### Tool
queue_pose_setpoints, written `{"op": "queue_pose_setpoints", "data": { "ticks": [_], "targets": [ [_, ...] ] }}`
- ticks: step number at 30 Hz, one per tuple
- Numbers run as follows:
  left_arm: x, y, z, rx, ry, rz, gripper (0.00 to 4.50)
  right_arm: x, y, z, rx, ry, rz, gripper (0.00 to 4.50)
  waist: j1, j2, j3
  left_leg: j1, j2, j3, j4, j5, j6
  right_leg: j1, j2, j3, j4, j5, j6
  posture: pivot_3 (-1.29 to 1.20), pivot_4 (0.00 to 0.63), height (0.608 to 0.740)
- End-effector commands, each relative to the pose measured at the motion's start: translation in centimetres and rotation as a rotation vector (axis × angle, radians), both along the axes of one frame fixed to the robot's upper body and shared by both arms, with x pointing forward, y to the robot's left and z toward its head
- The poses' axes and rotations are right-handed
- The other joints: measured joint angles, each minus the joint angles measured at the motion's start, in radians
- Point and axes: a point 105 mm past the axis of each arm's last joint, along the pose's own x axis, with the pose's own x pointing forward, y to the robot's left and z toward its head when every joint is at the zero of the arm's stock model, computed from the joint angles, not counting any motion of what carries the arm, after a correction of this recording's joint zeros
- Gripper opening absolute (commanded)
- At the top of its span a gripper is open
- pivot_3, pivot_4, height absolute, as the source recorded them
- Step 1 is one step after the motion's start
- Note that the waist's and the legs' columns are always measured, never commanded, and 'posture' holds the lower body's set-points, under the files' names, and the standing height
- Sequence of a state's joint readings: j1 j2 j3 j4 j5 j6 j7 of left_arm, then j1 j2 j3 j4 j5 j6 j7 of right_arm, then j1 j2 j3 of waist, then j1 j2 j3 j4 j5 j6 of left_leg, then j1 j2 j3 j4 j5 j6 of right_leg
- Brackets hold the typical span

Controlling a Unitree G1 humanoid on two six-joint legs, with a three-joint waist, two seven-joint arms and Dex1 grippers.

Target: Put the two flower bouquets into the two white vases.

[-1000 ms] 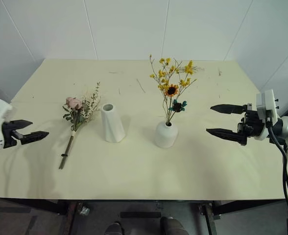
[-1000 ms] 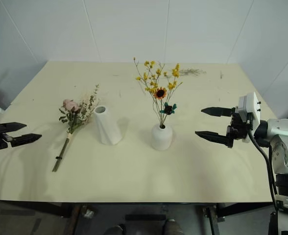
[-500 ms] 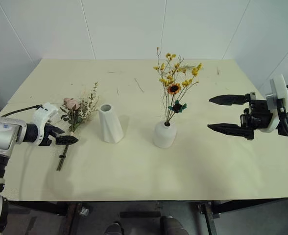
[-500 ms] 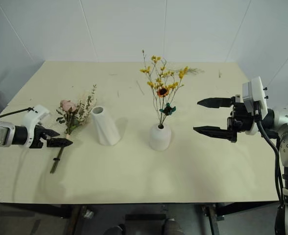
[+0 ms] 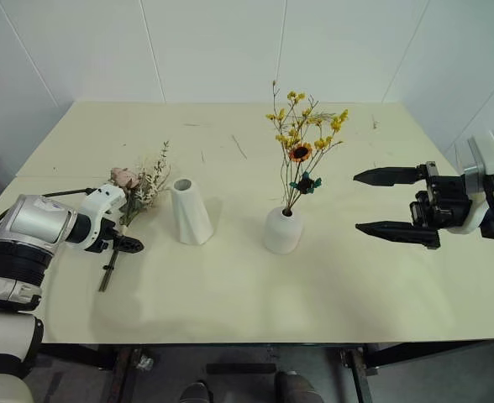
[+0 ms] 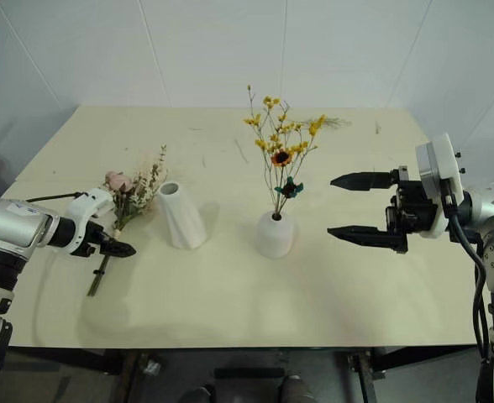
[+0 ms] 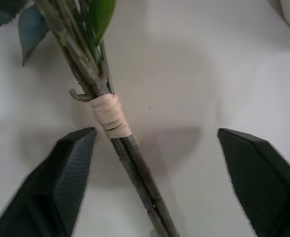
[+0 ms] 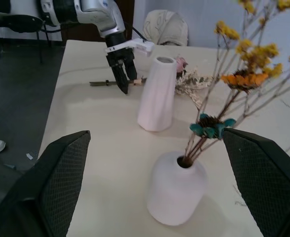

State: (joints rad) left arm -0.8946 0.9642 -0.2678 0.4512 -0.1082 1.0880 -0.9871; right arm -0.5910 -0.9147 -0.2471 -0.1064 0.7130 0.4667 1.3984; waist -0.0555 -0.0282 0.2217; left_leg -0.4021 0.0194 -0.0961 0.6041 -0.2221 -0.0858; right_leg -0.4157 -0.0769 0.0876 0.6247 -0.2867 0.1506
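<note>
Left tool (image 5: 128, 245) moved onto pink bouquet (image 5: 134, 190), apart | right tool (image 5: 380, 202) apart | cream table (image 5: 230, 285)

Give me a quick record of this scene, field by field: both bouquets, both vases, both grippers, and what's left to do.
yellow bouquet: upright in the short round vase
pink bouquet: lying flat on the table, beside the tall vase
tall vase: standing, nothing in it
left gripper: low over the pink bouquet's stems, fingers either side near the tape wrap, not closed on them
right gripper: open, holding nothing, right of the short round vase
remaining: pink bouquet into tall vase
</note>
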Motion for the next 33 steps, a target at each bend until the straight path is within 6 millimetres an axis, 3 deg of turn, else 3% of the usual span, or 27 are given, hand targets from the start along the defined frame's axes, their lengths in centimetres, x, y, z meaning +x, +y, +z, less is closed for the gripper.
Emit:
{"op": "queue_pose_setpoints", "data": {
  "ticks": [1, 10, 17, 20, 22, 25, 27, 31, 33],
  "targets": [
    [-0.4, 0.7, -0.9, -0.01, 0.047, 0.03, 2.77, -0.8, 0.0, 1.0, 0.01, -0.048, 0.002, 4.5, 0.0, 0.0, 0.0, 0.0, 0.0, 0.0, 0.0, 0.0, 0.0, 0.0, 0.0, 0.0, 0.0, 0.0, 0.0, 0.0, 0.15, 0.74],
    [-0.6, 1.9, -0.9, -0.044, 0.038, 0.097, 0.16, -1.6, 1.6, 0.2, 0.05, -0.014, 0.074, 4.5, 0.0, 0.0, 0.0, 0.0, 0.0, 0.0, 0.001, 0.0, 0.0, 0.0, 0.0, 0.0, 0.001, 0.0, 0.0, 0.0, 0.15, 0.74],
    [-0.7, 2.6, -0.5, -0.095, 0.006, 0.142, 0.08, -2.1, 3.5, 0.8, 0.087, -0.029, 0.141, 4.5, -0.001, 0.0, 0.0, 0.0, 0.0, 0.0, 0.002, 0.0, 0.0, 0.0, 0.0, 0.0, 0.003, 0.0, 0.0, 0.0, 0.15, 0.74],
    [0.7, 3.3, 1.3, -0.122, -0.145, 0.174, 0.08, -1.8, 3.8, 0.3, 0.091, -0.024, 0.149, 4.5, 0.002, 0.0, 0.0, 0.0, 0.0, 0.0, 0.003, 0.0, 0.0, 0.0, 0.0, 0.0, 0.002, 0.0, 0.0, 0.0, 0.15, 0.74],
    [1.5, 3.5, 3.0, -0.156, -0.277, 0.145, 0.08, -1.7, 4.1, -0.2, 0.1, -0.018, 0.154, 4.5, 0.002, 0.0, 0.0, 0.0, 0.0, -0.001, 0.004, 0.0, 0.0, 0.0, 0.0, -0.001, 0.003, 0.0, 0.0, 0.0, 0.15, 0.74],
    [2.4, 2.3, 7.7, -0.333, -0.582, 0.029, 0.08, -1.4, 4.3, -0.7, 0.111, -0.007, 0.148, 4.5, 0.005, -0.001, 0.0, -0.001, 0.0, -0.001, 0.005, 0.0, 0.0, 0.0, 0.0, -0.001, 0.003, 0.0, 0.0, 0.0, 0.15, 0.74],
    [2.3, 2.3, 10.9, -0.427, -0.791, -0.007, 0.08, -1.1, 4.3, -0.9, 0.115, 0.002, 0.136, 4.5, 0.008, -0.001, 0.0, -0.002, 0.0, -0.001, 0.006, 0.0, 0.0, 0.0, 0.0, -0.001, 0.003, 0.001, 0.0, 0.0, 0.15, 0.74],
    [1.8, 2.7, 13.7, -0.521, -0.976, -0.019, 0.08, -0.7, 4.2, -1.1, 0.117, 0.006, 0.122, 4.5, 0.007, -0.001, 0.0, -0.002, 0.0, -0.001, 0.007, -0.001, -0.001, 0.0, 0.0, -0.001, 0.003, 0.001, 0.001, 0.0, 0.15, 0.74],
    [1.0, 1.7, 16.3, -0.597, -1.116, -0.098, 0.08, -0.6, 4.2, -1.2, 0.119, 0.009, 0.123, 4.5, 0.009, -0.001, 0.0, -0.002, 0.0, -0.001, 0.007, -0.001, -0.001, 0.0, 0.0, -0.001, 0.003, 0.001, 0.001, 0.0, 0.15, 0.74]
  ]
}}
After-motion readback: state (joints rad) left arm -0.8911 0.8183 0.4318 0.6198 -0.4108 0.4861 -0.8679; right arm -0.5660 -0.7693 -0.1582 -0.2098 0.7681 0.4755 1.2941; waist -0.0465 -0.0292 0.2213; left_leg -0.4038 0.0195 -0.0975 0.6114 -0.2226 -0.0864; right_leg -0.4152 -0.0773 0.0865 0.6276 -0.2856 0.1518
